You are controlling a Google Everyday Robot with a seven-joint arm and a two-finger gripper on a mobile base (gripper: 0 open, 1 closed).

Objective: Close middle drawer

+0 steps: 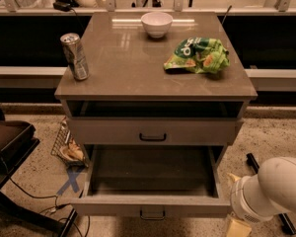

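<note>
The grey-beige cabinet (138, 78) has the middle drawer (150, 206) pulled well out, its dark tray in shadow. The white arm (276, 186) enters at lower right. Its gripper (237, 226) sits just beside the drawer's right front corner, cut off by the bottom edge, but it is open. On top are a green snack bag (197, 56), a can (75, 56) and a bowl (156, 23).

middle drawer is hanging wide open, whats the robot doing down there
The robot is set to close the middle drawer, which stands pulled far out. Its gripper is low beside the right end of the drawer's front panel; whether it touches is unclear. The drawer above is shut. A can, a bowl and a green snack bag sit on the cabinet top.
</note>
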